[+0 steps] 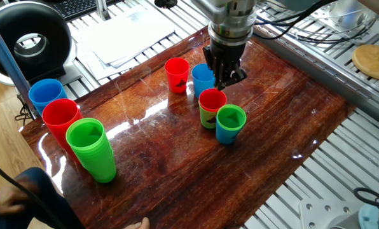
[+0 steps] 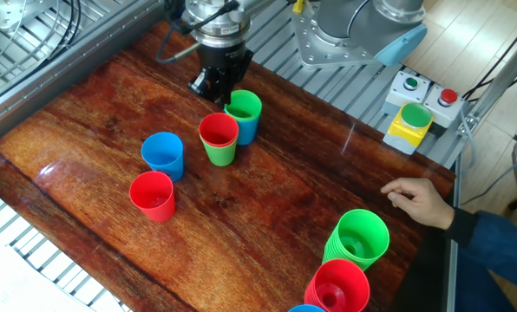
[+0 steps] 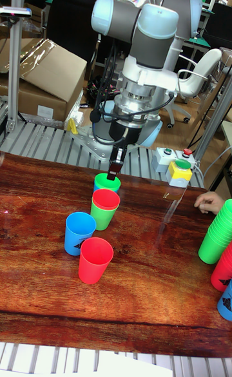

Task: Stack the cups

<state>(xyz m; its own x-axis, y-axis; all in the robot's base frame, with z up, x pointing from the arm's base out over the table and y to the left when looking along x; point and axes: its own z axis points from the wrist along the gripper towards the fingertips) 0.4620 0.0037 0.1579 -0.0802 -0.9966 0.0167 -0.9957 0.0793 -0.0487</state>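
Nearest, at lower left of one fixed view: three tall piles, green pile (image 1: pixel 91 152), red pile (image 1: pixel 61 117) and blue pile (image 1: pixel 45 94), no part of the job. Further in, on the dark wooden table (image 1: pixel 164 172), just right of centre: green-in-blue pair (image 1: pixel 230 124) and, touching or just beside it, red-in-green pair (image 1: pixel 211 108), both upright. Behind these, toward upper centre: loose blue cup (image 1: pixel 202 77) and loose red cup (image 1: pixel 177 74), each alone, mouth up. Over the gap between the pairs and the loose blue cup: pincer (image 1: pixel 222 79), holding nothing, fingers dark and close together, width of the opening impossible to tell from any view. At right of the other fixed view, resting at the table edge: person's hand (image 2: pixel 419 201), well apart from the cups.

Probably midway: two pairs made, two singles left.

To do the next pick well:
- Lift clear of both pairs before moving sideways, since a brush against a rim could tip these light cups.
- Take one loose cup by its rim, one finger inside and one outside.
- Carry it high and centre it over a pair.
- Lower it straight and let go only once seated.
- Watch the close neighbours while descending.
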